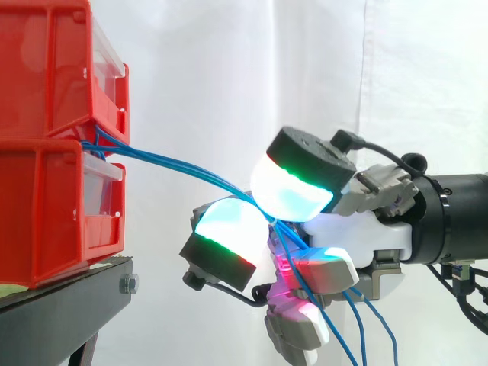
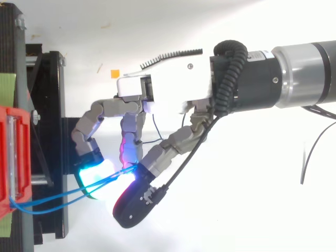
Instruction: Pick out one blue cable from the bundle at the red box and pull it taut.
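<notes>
Several blue cables (image 1: 175, 162) are seen leaving the front of the red box (image 1: 46, 213), and they are stretched away from it, sloping slightly downward, straight into the hand (image 1: 366, 236). There the fingers are curled and the strands are pinched between two glowing pads (image 1: 293, 191), with the loose ends left hanging down on the side away from the box.

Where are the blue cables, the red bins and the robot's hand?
blue cables (image 1: 183, 165), side view, the stretch between bins and hand.
red bins (image 1: 46, 76), side view, the upper bin's side wall.
hand (image 2: 168, 86), top view, its white back.
</notes>
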